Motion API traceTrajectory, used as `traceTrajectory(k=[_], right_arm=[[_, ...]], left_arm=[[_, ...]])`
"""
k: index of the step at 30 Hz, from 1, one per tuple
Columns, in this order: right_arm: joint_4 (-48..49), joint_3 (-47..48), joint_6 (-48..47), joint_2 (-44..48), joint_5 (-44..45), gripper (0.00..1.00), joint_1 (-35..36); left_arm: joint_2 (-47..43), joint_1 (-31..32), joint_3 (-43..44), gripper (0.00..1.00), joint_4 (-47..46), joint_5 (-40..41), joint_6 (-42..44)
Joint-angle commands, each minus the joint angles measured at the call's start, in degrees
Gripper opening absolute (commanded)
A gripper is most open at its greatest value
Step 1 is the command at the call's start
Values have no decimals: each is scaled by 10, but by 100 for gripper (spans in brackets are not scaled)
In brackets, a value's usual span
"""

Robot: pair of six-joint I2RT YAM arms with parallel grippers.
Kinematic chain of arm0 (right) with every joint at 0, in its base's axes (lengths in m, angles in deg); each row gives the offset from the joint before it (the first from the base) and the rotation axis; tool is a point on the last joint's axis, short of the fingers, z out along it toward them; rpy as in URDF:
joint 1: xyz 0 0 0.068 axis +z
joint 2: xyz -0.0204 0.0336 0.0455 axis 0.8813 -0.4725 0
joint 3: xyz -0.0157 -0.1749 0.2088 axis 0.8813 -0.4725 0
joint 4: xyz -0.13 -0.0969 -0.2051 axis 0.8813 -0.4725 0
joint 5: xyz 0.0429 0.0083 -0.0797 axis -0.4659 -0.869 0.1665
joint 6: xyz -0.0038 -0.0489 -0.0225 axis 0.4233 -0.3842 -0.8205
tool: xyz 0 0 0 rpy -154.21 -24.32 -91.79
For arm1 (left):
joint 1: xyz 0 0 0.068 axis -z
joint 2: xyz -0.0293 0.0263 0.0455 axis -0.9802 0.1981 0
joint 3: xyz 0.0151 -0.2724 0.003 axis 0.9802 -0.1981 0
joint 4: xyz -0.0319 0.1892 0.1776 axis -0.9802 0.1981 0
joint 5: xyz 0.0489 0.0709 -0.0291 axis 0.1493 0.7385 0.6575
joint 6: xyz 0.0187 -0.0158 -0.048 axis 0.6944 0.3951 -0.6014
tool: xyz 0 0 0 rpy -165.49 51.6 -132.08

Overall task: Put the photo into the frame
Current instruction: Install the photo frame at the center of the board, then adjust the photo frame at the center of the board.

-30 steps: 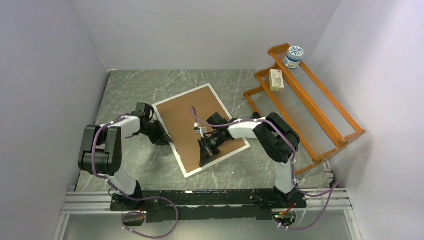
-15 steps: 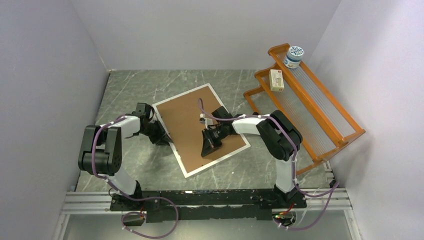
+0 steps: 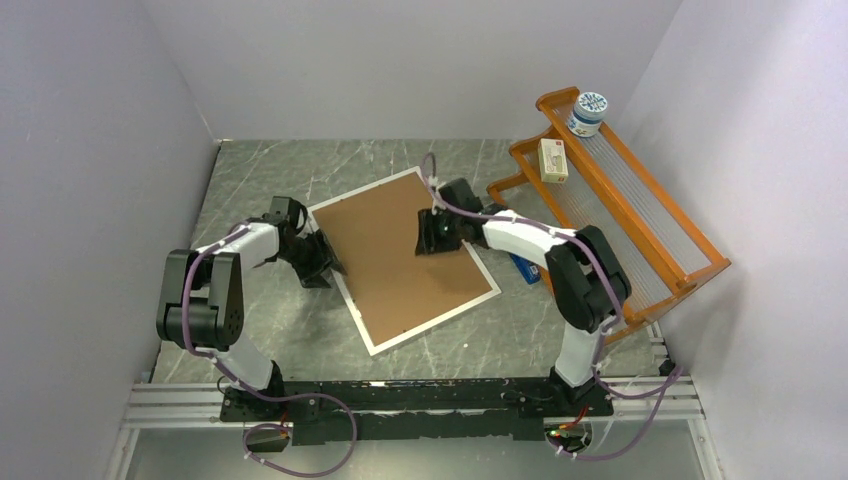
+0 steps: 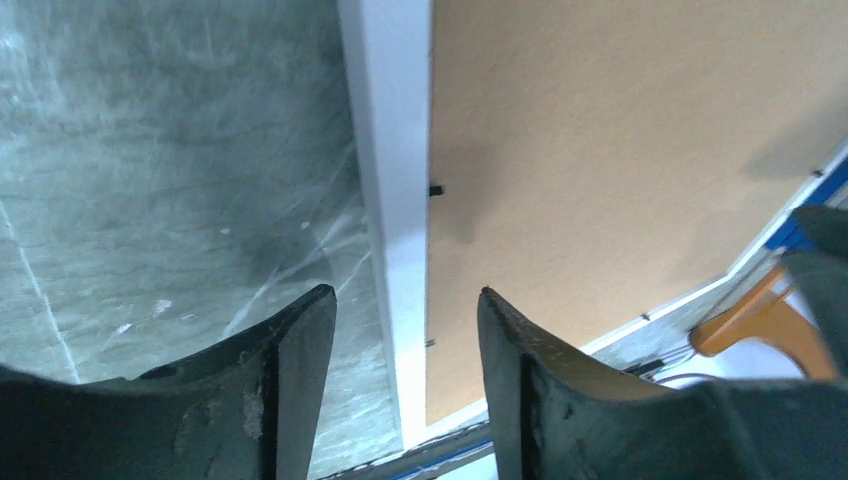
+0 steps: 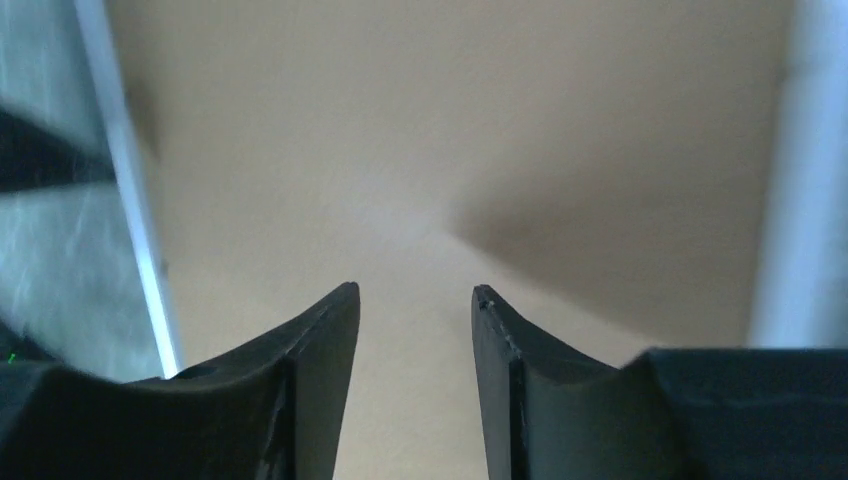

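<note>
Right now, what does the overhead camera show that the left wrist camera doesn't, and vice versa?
Only overhead: the round jar and small box on the orange rack, and the full outline of the frame. Only left wrist: a small black tab at the rim's inner edge, and the left arm's fingers standing apart with the frame's white rim between them. Both: the frame, the brown backing board inside it, the marbled table, and a bit of the rack.
</note>
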Motion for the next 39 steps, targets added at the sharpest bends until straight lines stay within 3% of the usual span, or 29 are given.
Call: traceTrajectory(k=[1, 6, 10, 19, 29, 39], right_arm=[[-39, 66, 36, 52, 236, 58, -39], [-132, 141, 24, -10, 326, 83, -65], [-160, 171, 21, -50, 309, 91, -80], [-152, 162, 12, -87, 157, 92, -93], [-58, 17, 39, -1, -52, 86, -79], [36, -57, 76, 19, -137, 85, -4]], left_arm=[[-15, -7, 49, 63, 21, 16, 14], [0, -24, 66, 70, 18, 18, 14], [26, -35, 80, 74, 14, 13, 13], [79, -42, 123, 84, 27, 23, 39], [187, -43, 250, 83, 45, -27, 80], [291, -44, 395, 82, 47, -78, 114]])
